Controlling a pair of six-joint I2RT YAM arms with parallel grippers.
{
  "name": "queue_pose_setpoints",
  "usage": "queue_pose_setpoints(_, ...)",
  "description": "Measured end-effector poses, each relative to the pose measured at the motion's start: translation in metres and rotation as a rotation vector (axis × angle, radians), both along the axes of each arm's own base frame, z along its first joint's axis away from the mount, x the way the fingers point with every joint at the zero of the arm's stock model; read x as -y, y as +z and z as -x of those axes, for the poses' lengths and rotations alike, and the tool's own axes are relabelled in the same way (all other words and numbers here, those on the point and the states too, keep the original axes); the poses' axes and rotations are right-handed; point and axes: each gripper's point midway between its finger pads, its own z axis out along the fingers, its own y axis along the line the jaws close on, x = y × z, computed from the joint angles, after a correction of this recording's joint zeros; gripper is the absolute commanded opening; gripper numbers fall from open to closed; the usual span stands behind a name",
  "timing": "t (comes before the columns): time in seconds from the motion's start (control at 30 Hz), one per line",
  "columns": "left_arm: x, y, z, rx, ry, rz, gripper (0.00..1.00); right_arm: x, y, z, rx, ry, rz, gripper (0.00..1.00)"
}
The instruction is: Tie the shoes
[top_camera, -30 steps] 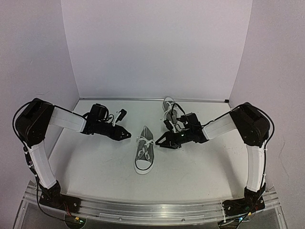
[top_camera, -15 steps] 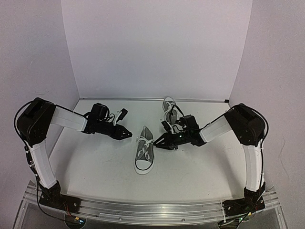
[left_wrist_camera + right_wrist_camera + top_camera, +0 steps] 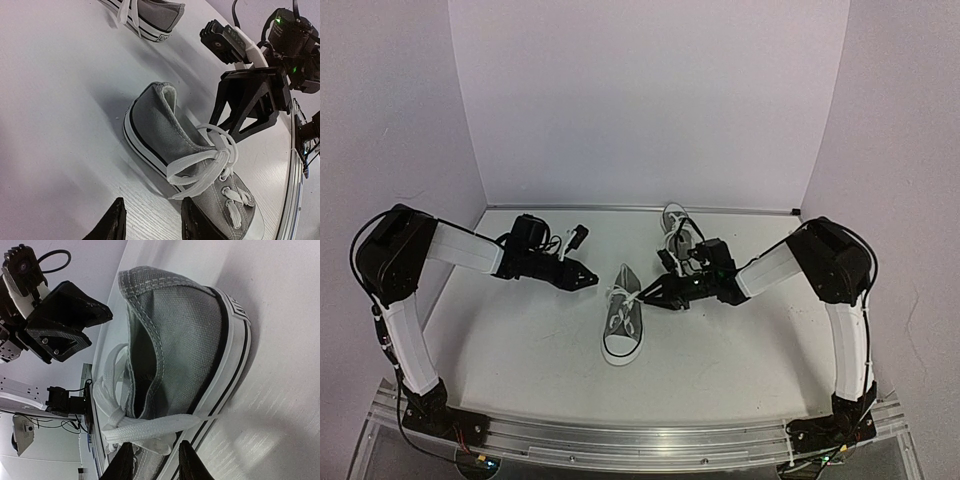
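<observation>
The near shoe [image 3: 621, 320] lies mid-way on the table [image 3: 520, 340], its laces [image 3: 200, 170] slack, between the left pincer [image 3: 590, 282] and right pincer [image 3: 647, 298], each with jaws apart. Each would best close squarely on one lace end, not on canvas.

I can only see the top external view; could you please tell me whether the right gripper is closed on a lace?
Observer: No; its wrist view shows the right gripper open, with a lace of the shoe lying just past its fingertips.
Operator: Thanks, and the left gripper?
Observer: The left gripper is open too, holding nothing.
Operator: Are the laces knotted?
Observer: The left wrist view shows loose loops atop the shoe; I cannot tell whether there is a knot.
</observation>
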Motion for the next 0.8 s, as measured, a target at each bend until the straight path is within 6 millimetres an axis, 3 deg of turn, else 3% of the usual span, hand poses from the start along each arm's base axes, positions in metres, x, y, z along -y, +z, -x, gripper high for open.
queue_pose_setpoints(0.23,0.0,0.001,0.0,0.002,-0.002,0.002,0.36,-0.002,-0.011,-0.004,-0.026,-0.009,0.005,0.19)
queue_pose_setpoints(0.5,0.005,-0.004,-0.001,-0.012,-0.022,0.01,0.38,-0.004,-0.008,-0.006,-0.024,-0.012,-0.003,0.01)
queue_pose_setpoints(0.8,0.013,-0.016,0.004,-0.053,-0.063,0.026,0.43,-0.005,-0.007,-0.006,-0.024,-0.012,-0.005,0.0)
